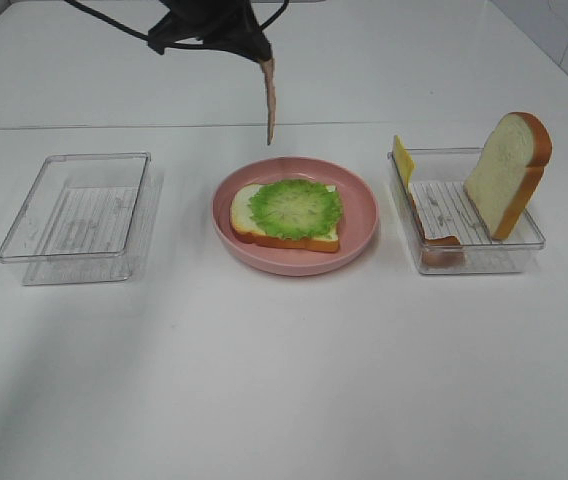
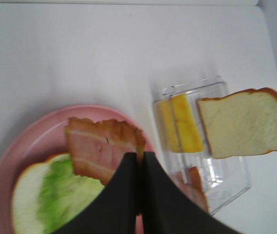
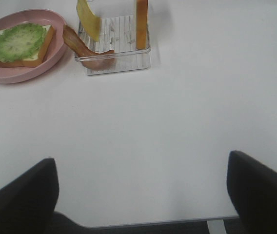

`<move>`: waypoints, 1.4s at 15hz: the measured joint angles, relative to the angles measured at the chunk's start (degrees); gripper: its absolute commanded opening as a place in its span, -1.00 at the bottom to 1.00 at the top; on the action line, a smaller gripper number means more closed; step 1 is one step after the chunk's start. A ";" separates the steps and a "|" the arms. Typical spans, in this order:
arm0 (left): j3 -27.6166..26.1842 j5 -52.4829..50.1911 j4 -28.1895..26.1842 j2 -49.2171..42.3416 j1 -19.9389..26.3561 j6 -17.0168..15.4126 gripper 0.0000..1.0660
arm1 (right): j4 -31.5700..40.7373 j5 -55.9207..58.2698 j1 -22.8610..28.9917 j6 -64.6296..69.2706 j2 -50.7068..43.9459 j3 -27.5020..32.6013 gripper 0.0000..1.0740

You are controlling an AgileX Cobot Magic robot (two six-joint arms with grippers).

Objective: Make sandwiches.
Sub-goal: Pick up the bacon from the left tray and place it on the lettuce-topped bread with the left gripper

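1. Done so far: on the plate (image 1: pixel 360 216) one slice (image 1: pixel 284 238) lies flat, and the lettuce (image 1: pixel 295 207) is spread on top of it.
2. In work now: the left gripper (image 1: pixel 260 48) hangs at 12 o'clock from the plate. A bacon strip (image 1: pixel 269 100) hangs straight down from it, clear of everything below.
3. Left to do, in my judgement: lay this bacon on the lettuce, then add the cheese (image 1: pixel 402 158) and the second slice (image 1: pixel 507 175).
4. Both of these wait in the right tray (image 1: pixel 449 205), at 3 o'clock from the plate. The cheese leans at the wall nearer the plate, and the slice stands tilted at the other side. A spare bacon strip (image 1: pixel 440 242) lies there too.
5. So I think the sandwich is about half made.
6. The left fingers are pressed together on the upper end of the bacon. The wrist view shows no gap between them.
7. The right gripper (image 3: pixel 142 161) has its fingers (image 3: pixel 36 195) wide apart. They hold nothing and are over bare table, well apart from the tray.
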 measured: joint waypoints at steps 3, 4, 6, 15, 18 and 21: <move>0.00 -6.07 -8.42 2.41 -2.46 0.00 -1.00 | 0.00 0.00 0.00 0.00 0.00 0.00 0.66; 0.00 -6.42 -9.74 3.04 -2.64 0.00 -1.00 | 0.00 0.00 0.00 0.00 0.00 0.00 0.66; 0.00 -7.39 -14.55 6.13 -3.50 0.52 -1.00 | 0.00 0.00 0.00 0.00 0.00 0.00 0.66; 0.00 -0.92 -18.16 10.54 -3.50 2.75 -1.00 | 0.00 0.00 0.00 0.00 0.00 0.00 0.66; 0.00 2.01 -13.81 10.54 -2.81 2.23 -1.00 | 0.00 0.00 0.00 0.00 0.00 0.00 0.66; 0.00 5.67 -7.56 10.54 -2.46 1.60 -1.00 | 0.00 0.00 0.00 0.00 0.00 0.00 0.66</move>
